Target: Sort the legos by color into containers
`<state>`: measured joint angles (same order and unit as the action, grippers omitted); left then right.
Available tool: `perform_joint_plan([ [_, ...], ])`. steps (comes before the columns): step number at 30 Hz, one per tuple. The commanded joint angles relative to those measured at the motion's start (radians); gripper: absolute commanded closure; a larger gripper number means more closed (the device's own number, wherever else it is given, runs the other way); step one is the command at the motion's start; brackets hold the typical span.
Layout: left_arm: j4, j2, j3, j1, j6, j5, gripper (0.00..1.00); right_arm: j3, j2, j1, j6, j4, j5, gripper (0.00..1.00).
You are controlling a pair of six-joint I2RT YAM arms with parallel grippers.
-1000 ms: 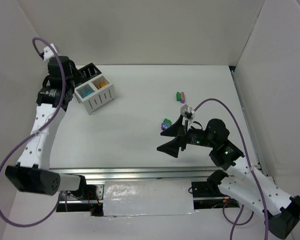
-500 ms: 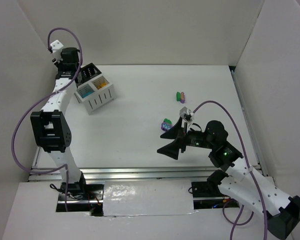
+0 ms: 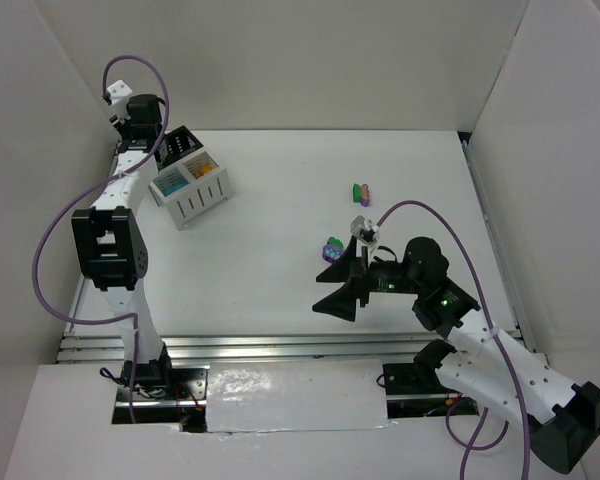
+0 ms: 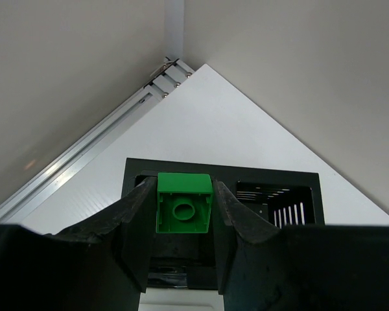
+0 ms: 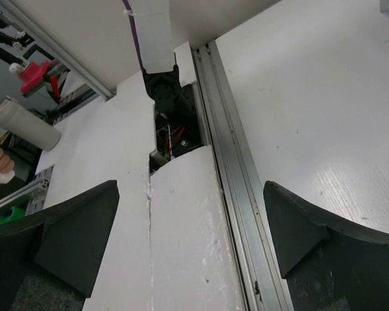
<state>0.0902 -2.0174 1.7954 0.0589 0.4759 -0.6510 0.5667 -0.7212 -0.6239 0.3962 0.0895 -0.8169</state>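
The left gripper (image 4: 183, 191) was closed tight on a small green studded plastic brick (image 4: 184, 210), its two black fingers pressed against the brick's sides and a round socket on the brick turned towards the wrist camera. The brick was held up over the black slatted two-compartment bin (image 4: 272, 176), in line with the compartment at the 9 o'clock end in the wrist view. From above, that bin stood at about 10 o'clock on the white table (image 3: 280, 170), joined at its 5 o'clock side to the white slatted two-compartment bin (image 3: 194, 203), one half of which held teal pieces (image 3: 170, 182) and the other orange pieces (image 3: 206, 172). The left arm reached over this block from the 9 o'clock edge. The right gripper (image 3: 338, 284) lay near 5 o'clock of the table's centre with its black fingers spread as wide as they go and nothing between them. Its wrist camera looked past them to the aluminium rail (image 5: 236, 168) at the table's near edge. A small cluster of teal, purple and green bricks (image 3: 332, 248) lay loose just beside the upper finger, at its 11 o'clock. A green and pink pair of bricks (image 3: 361, 191) lay apart from them, at about 1 o'clock from the table's centre.
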Motion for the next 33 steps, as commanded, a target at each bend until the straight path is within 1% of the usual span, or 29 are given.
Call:
perform_joint_plan([
  [1, -0.020, -0.009, 0.039, 0.022, 0.026, 0.010, 0.72, 0.029, -0.003, -0.003, -0.005, 0.056, -0.031, 0.00],
  [2, -0.027, -0.007, 0.021, 0.024, 0.029, 0.020, 0.66, 0.027, -0.003, -0.002, -0.007, 0.056, -0.027, 0.00],
  [4, -0.029, -0.003, 0.004, 0.027, 0.043, 0.036, 0.61, 0.025, -0.001, -0.003, -0.008, 0.056, -0.021, 0.00],
  [5, -0.039, 0.000, -0.011, 0.025, 0.043, 0.042, 0.54, 0.027, -0.003, -0.003, -0.011, 0.052, -0.016, 0.00],
  [7, -0.041, 0.005, -0.021, 0.027, 0.049, 0.051, 0.46, 0.029, -0.007, -0.003, -0.011, 0.049, -0.014, 0.00],
  [8, -0.043, 0.006, -0.021, 0.027, 0.050, 0.062, 0.40, 0.029, -0.007, -0.002, -0.011, 0.052, -0.014, 0.00],
  [10, -0.043, 0.009, -0.019, 0.027, 0.047, 0.079, 0.36, 0.028, -0.014, -0.004, -0.011, 0.050, -0.014, 0.00],
  [11, -0.038, 0.008, -0.010, 0.027, 0.044, 0.091, 0.31, 0.027, -0.015, -0.005, -0.014, 0.049, -0.011, 0.00],
  [14, -0.017, 0.000, 0.012, 0.028, 0.041, 0.099, 0.24, 0.025, -0.018, -0.003, -0.013, 0.055, -0.010, 0.00],
  [17, 0.006, 0.025, 0.016, 0.028, 0.055, 0.083, 0.19, 0.024, -0.021, -0.002, -0.016, 0.049, 0.008, 0.00],
  [19, 0.020, 0.068, -0.001, 0.027, 0.069, 0.088, 0.16, 0.019, -0.027, -0.003, -0.007, 0.046, 0.096, 0.00],
  [20, 0.028, 0.121, -0.017, 0.025, 0.072, 0.099, 0.01, 0.021, -0.037, -0.002, 0.003, 0.029, 0.143, 0.00],
  [21, 0.101, 0.144, -0.010, 0.024, 0.095, 0.117, 0.00, 0.036, -0.049, -0.002, 0.013, 0.012, 0.212, 0.00],
  [22, 0.161, 0.163, 0.036, 0.021, 0.113, 0.129, 0.01, 0.048, -0.093, -0.002, 0.054, -0.008, 0.386, 0.00],
  [23, 0.228, 0.193, 0.065, 0.021, 0.133, 0.154, 0.00, 0.071, -0.124, -0.002, 0.078, -0.080, 0.492, 0.00],
  [24, 0.349, 0.207, 0.091, 0.012, 0.159, 0.227, 0.00, 0.126, -0.205, 0.000, 0.102, -0.130, 0.593, 0.00],
  [25, 0.397, 0.223, 0.110, -0.001, 0.165, 0.247, 0.00, 0.159, -0.255, 0.000, 0.157, -0.178, 0.783, 0.00],
  [26, 0.436, 0.267, 0.102, -0.020, 0.167, 0.264, 0.00, 0.204, -0.306, 0.000, 0.185, -0.308, 0.879, 0.00],
  [27, 0.468, 0.298, 0.087, -0.037, 0.173, 0.275, 0.00, 0.296, -0.413, -0.002, 0.206, -0.374, 0.953, 0.00],
  [28, 0.512, 0.328, 0.021, -0.095, 0.181, 0.277, 0.00, 0.332, -0.463, -0.003, 0.208, -0.422, 1.045, 0.00],
  [29, 0.519, 0.406, -0.026, -0.125, 0.188, 0.287, 0.00, 0.364, -0.501, -0.003, 0.199, -0.486, 1.082, 0.00],
  [30, 0.505, 0.454, -0.086, -0.160, 0.184, 0.295, 0.00, 0.404, -0.564, -0.005, 0.193, -0.510, 1.119, 0.00],
  [31, 0.479, 0.498, -0.216, -0.236, 0.193, 0.281, 0.01, 0.413, -0.583, -0.005, 0.176, -0.519, 1.143, 0.00],
  [32, 0.455, 0.591, -0.281, -0.310, 0.202, 0.289, 0.00, 0.412, -0.607, 0.003, 0.124, -0.514, 1.154, 0.00],
  [33, 0.425, 0.638, -0.351, -0.311, 0.202, 0.307, 0.00, 0.412, -0.616, 0.004, 0.124, -0.505, 1.141, 0.00],
])
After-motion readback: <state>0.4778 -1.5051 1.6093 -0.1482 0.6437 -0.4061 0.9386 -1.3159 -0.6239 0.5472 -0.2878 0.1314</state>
